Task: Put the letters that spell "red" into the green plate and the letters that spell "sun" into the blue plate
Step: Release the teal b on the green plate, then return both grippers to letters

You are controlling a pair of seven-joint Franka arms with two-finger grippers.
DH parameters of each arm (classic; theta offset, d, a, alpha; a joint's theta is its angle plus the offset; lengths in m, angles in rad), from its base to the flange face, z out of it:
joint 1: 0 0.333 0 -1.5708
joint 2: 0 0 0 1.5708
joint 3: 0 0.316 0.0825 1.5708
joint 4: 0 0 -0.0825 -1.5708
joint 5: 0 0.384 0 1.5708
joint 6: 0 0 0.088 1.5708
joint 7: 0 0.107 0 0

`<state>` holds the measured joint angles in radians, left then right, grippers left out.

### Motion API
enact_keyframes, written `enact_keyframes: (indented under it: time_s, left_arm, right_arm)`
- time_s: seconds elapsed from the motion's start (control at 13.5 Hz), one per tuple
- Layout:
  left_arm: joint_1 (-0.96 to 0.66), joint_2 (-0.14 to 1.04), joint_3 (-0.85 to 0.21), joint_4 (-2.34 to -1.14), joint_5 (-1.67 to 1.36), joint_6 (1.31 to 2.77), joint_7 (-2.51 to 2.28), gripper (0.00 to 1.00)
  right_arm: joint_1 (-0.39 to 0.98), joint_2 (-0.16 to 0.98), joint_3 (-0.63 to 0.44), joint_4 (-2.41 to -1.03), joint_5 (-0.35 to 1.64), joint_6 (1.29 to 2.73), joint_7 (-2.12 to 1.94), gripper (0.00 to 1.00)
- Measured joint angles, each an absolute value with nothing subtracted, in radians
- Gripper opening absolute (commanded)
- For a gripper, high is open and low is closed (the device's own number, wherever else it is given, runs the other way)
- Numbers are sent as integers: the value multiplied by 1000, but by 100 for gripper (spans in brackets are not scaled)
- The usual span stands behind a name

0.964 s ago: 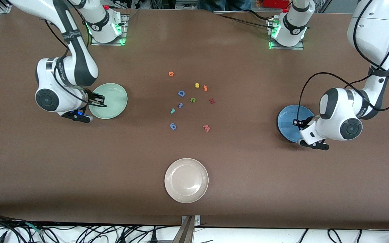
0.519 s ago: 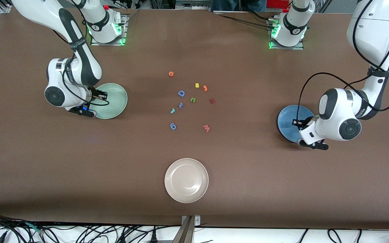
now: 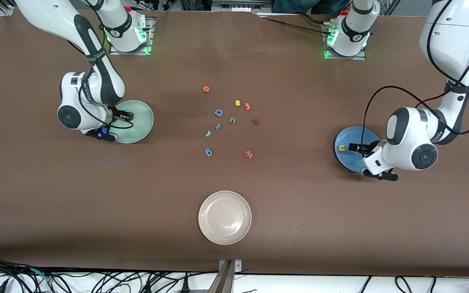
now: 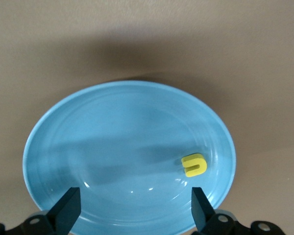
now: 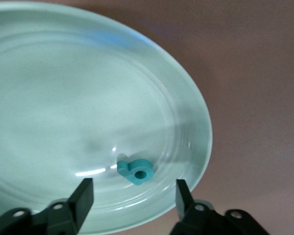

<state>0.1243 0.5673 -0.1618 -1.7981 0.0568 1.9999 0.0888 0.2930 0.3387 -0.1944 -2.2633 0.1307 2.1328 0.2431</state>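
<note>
My left gripper [image 3: 354, 147] [image 4: 134, 210] hangs open over the blue plate [image 3: 348, 160] [image 4: 112, 137]. A yellow u [image 3: 341, 148] [image 4: 194, 164] lies loose in that plate. Over the green plate [image 3: 143, 122] [image 5: 63, 98] my right gripper [image 3: 125, 116] [image 5: 132, 200] is open too, and a teal d [image 5: 135, 171] lies in the plate just beneath its fingers. Mid-table lie the orange e [image 3: 206, 89], thin teal r [image 3: 208, 133], yellow s [image 3: 237, 103] and olive n [image 3: 233, 120].
Among the letters mid-table are a blue D [image 3: 218, 112], an orange curved letter [image 3: 248, 106], a dark red letter [image 3: 255, 121], a small blue letter [image 3: 218, 127], a blue 6-like letter [image 3: 208, 152] and a red w [image 3: 249, 154]. A cream plate [image 3: 224, 217] sits nearer the front camera.
Both grippers have opened. The yellow u now lies in the blue plate. The right arm shifted toward mid-table over the green plate.
</note>
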Motion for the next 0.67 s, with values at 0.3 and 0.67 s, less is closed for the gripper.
enact_keyframes:
  time_s: [0.3,0.67]
  left_arm:
    - [66,544,-174,-1773,57,2003,82,100]
    - [-128,417,-180,-1776,-114,2000,-136,99]
  right_arm:
    - [296,243,-127,-2214,244,2006,361,99]
    - [304,171,108,-2208,262,2031,805,98]
